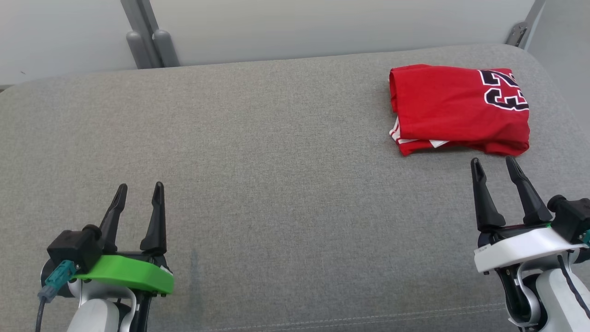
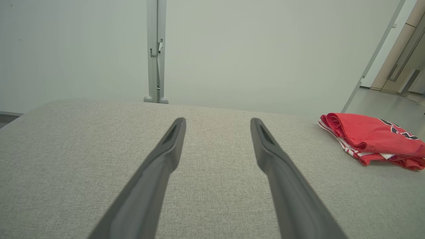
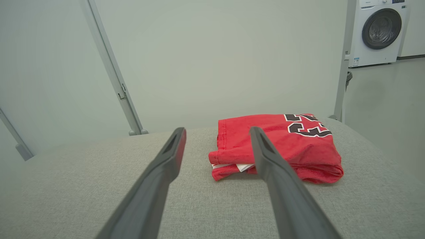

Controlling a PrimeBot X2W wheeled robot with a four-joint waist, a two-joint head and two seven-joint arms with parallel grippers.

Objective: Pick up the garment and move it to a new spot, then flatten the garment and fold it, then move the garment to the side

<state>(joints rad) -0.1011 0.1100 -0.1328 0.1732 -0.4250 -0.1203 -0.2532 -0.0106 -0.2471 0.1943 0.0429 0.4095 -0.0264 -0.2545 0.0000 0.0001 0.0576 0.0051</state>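
Item 1, garment (image 1: 458, 108): a red jersey with black, white-edged numerals is lying folded into a compact rectangle on the far right part of the grey upholstered surface (image 1: 276, 161), near its rounded right corner. White trim is peeking out along the fold's near left edge. The numerals are facing up at the far right corner. Nothing is touching it.

Item 2, right gripper (image 1: 493, 160): the white-shelled unit is sitting just on the near side of the garment, with its fingers pointing toward it. Its jaws are standing wide apart and are holding nothing. The tips are stopping short of the cloth, with a strip of bare grey fabric showing between. In the right wrist view, one finger is crossing in front of the garment's middle.

Item 3, left gripper (image 1: 140, 186): the green-shelled unit is sitting at the near left, well apart from the garment. Its jaws are spread wide and empty, and its fingers are pointing across bare fabric toward the far edge.

Item 4, surroundings: a grey metal post (image 2: 156, 49) is rising against a pale wall behind the surface, and a washing machine (image 3: 378, 31) is standing on the floor beyond the right end
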